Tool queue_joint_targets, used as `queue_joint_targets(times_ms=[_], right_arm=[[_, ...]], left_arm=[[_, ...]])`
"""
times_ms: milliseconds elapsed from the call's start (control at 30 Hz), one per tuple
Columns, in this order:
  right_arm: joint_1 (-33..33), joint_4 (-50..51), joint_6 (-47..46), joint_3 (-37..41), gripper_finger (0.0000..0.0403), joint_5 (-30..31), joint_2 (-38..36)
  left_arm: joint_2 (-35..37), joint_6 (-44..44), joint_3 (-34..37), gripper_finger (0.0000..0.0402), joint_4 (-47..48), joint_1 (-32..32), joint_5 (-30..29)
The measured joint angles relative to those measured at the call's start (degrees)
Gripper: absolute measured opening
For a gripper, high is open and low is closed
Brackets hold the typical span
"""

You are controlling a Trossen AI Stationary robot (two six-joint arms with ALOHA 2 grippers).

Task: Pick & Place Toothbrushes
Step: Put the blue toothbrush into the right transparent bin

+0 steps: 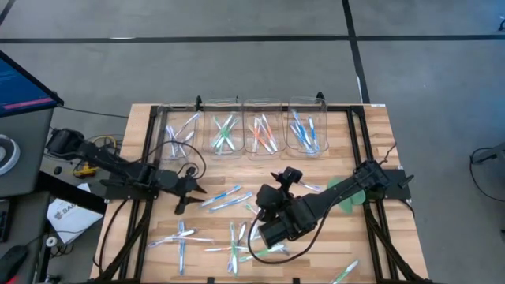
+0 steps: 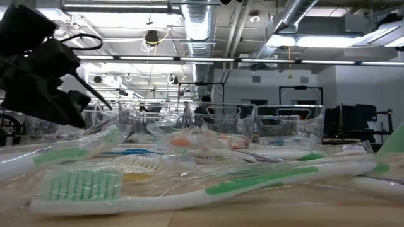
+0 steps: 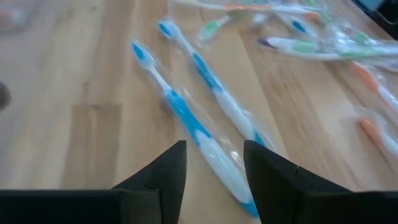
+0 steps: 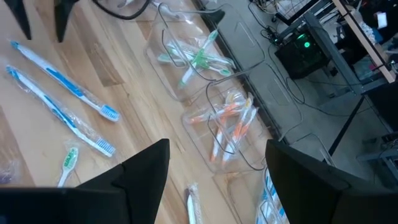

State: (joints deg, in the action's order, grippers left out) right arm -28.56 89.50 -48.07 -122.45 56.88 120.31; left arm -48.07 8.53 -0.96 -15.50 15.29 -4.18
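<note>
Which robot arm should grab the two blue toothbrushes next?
Probably the left. Its gripper hangs open right beside the two blue toothbrushes, and its wrist view shows them just ahead of its fingers. The right gripper is open too, but sits farther down the table.

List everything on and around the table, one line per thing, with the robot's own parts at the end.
Clear bins: four, transparent, in a row along the table's far edge; they hold purple-, green-, orange- and blue-accented brushes, left to right.
Loose toothbrushes: many, too jumbled to count, white handles with blue, green or orange accents, wrapped in clear film, scattered over the near half.
Two blue toothbrushes: side by side at the table's middle, just ahead of the left arm.
Green leaf-shaped piece: one, flat, partly under the right arm.
Wooden table: one, light wood, black frame.
Monitor: one, blue screen, left of the table.
Left gripper: jaws open, empty, low over the table.
Right gripper: jaws open, empty, above the scattered brushes.
</note>
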Motion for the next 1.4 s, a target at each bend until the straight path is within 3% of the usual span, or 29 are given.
queue_joint_targets(times_ms=[267, 400, 567, 1033, 1400], right_arm=[[1.0, -0.8, 0.0, 0.7, 0.0260, 0.0, 0.0], [1.4, -0.9, 0.0, 3.1, 0.0260, 0.0, 0.2], [2.0, -2.1, 0.2, 6.6, 0.0260, 0.0, 0.2], [2.0, -2.8, 0.0, 7.1, 0.0260, 0.0, 0.0], [2.0, -3.0, 0.1, 7.1, 0.0260, 0.0, 0.0]], left_arm=[[-0.1, 0.8, 0.6, 0.0153, -0.7, 7.4, -0.2], [-1.7, 0.8, 0.6, 0.0153, -0.8, 8.9, -3.4], [-5.9, 1.3, 0.6, 0.0153, -2.0, 8.9, -8.1], [-19.8, 4.4, 0.6, 0.0153, -13.9, 8.9, -6.8], [-24.9, 11.0, 0.5, 0.0139, -17.5, 8.4, -7.4]])
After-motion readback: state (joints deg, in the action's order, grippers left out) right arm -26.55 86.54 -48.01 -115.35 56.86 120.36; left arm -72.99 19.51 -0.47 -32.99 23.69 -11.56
